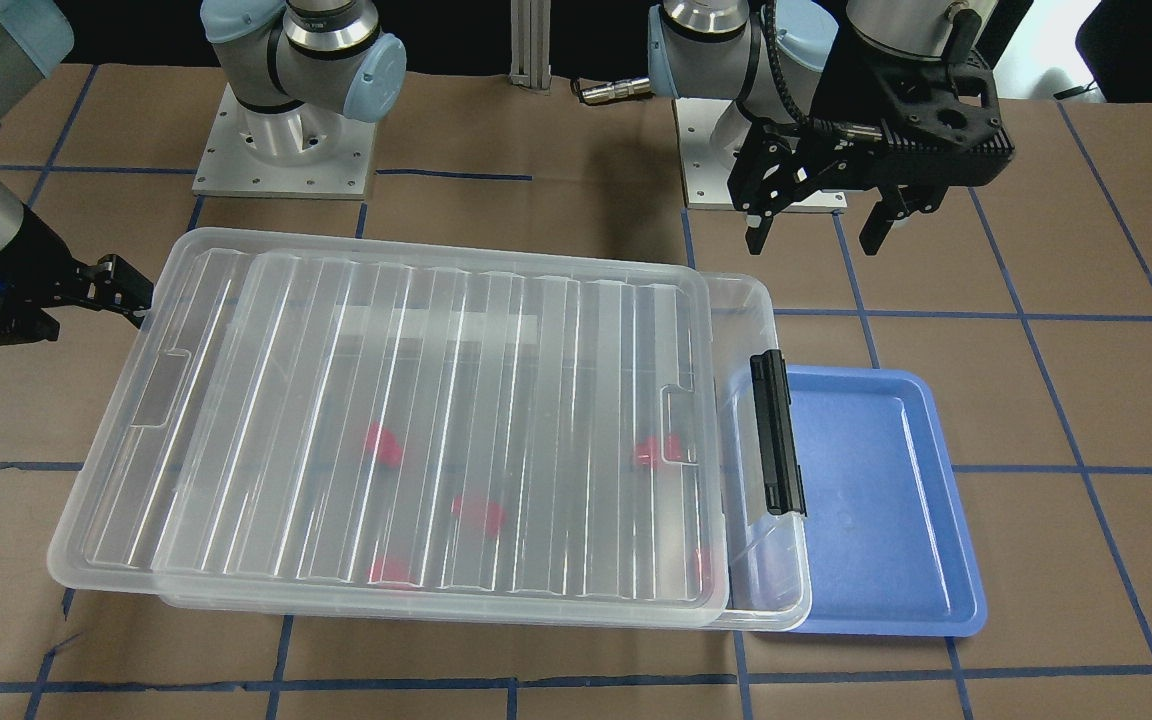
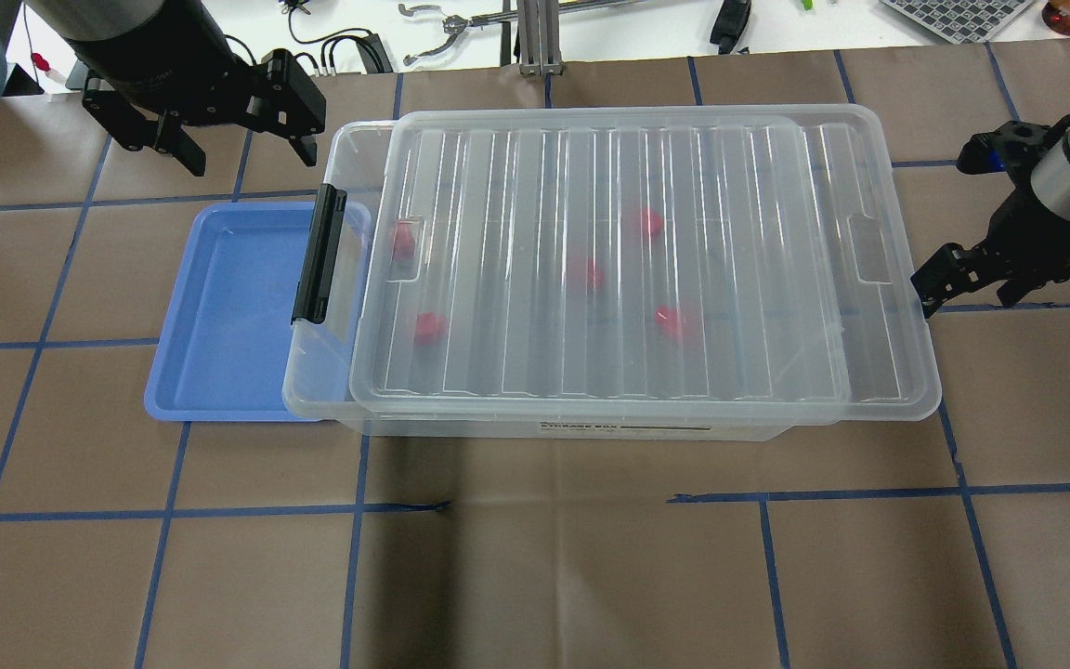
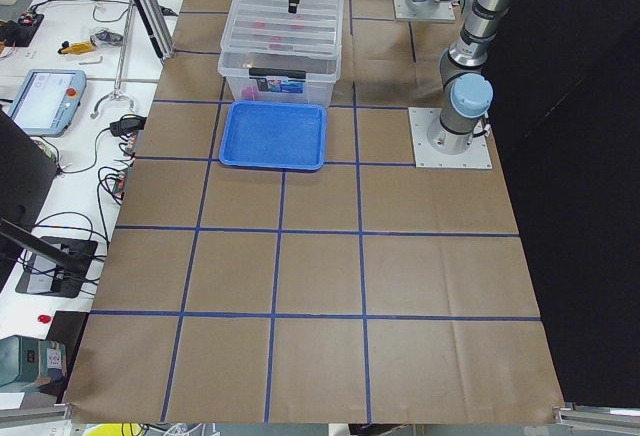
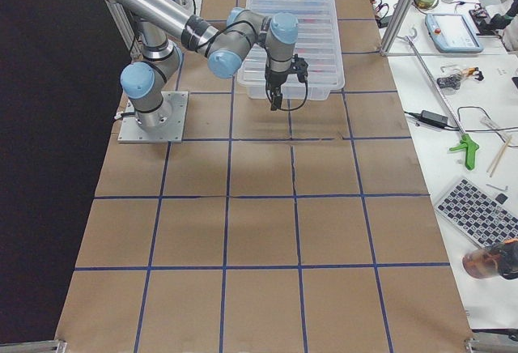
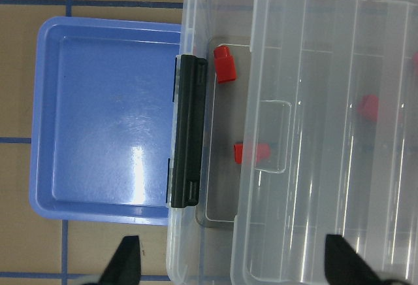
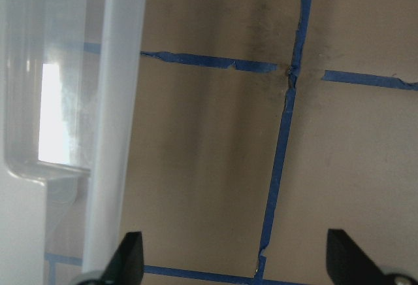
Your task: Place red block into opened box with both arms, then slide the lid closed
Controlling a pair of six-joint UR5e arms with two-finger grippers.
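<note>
My left gripper [image 2: 247, 153] is hanging with its fingers spread wide and nothing between them, raised over the table [image 2: 535, 557] near the far corner of the box [image 2: 591, 429], at the end that carries the black bar [image 2: 319, 253]. My right gripper [image 6: 235, 262] is also standing open and empty, down low at the opposite short end, with one fingertip [image 6: 130, 252] sitting just beside the outer edge of the lid [image 2: 730, 232]; I cannot tell whether it is touching. The lid is lying flat on top of the box but shifted toward my right side, overhanging that end and leaving a narrow strip open next to the black bar. In that strip one red block [image 5: 224, 64] is lying uncovered on the box floor, and a second red block [image 5: 251, 153] is peeking out half under the lid's notched edge. Further red blocks [image 2: 583, 273] are showing blurred through the ridged plastic, scattered across the floor. A blue tray [image 2: 228, 307] is sitting just beside the bar end of the box.
</note>
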